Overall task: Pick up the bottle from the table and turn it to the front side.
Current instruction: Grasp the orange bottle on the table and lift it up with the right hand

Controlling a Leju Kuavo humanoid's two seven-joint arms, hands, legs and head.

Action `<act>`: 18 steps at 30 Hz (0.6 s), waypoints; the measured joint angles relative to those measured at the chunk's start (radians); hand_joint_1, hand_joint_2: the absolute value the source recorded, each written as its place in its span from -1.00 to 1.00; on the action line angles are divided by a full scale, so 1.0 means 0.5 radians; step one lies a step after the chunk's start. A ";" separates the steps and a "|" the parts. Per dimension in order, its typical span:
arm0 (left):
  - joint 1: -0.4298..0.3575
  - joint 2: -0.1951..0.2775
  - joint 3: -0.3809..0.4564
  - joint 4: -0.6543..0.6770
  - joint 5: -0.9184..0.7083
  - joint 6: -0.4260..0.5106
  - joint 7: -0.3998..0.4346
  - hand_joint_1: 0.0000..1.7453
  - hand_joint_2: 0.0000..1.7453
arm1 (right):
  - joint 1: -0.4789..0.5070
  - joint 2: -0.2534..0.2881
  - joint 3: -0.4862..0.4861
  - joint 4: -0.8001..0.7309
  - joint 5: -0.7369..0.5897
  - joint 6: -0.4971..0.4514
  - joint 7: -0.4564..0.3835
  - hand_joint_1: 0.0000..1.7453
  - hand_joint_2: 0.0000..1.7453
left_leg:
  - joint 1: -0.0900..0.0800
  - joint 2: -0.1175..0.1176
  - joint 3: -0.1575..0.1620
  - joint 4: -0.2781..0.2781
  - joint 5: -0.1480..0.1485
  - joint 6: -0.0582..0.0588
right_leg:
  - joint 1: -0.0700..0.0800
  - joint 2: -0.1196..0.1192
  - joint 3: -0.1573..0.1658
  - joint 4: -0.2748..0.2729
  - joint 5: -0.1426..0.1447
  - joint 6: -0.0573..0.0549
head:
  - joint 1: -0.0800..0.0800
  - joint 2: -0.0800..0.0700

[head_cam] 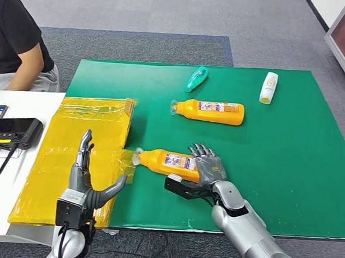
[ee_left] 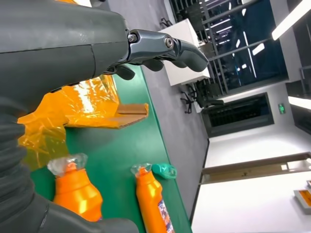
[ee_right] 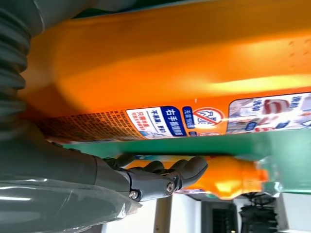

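Note:
An orange bottle lies on its side on the green mat, cap toward the left, label facing up. My right hand sits at its base end, fingers stretched along the far side and the thumb on the near side, not closed on it. Above the yellow wrapped sheet, my left hand is raised with spread fingers and holds nothing. A second orange bottle lies farther back.
A teal bottle and a white bottle lie near the mat's far edge. A person sits at the far left. A black device with an antenna rests on the white table.

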 joint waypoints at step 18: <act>0.030 -0.010 0.014 -0.024 -0.015 0.001 0.013 -1.00 1.00 | -0.006 0.036 -0.183 0.079 -0.048 0.108 -0.058 -0.94 1.00 | 0.000 0.001 0.003 0.000 -0.001 -0.001 | 0.000 0.001 0.001 0.000 0.000 -0.001 | 0.000 0.000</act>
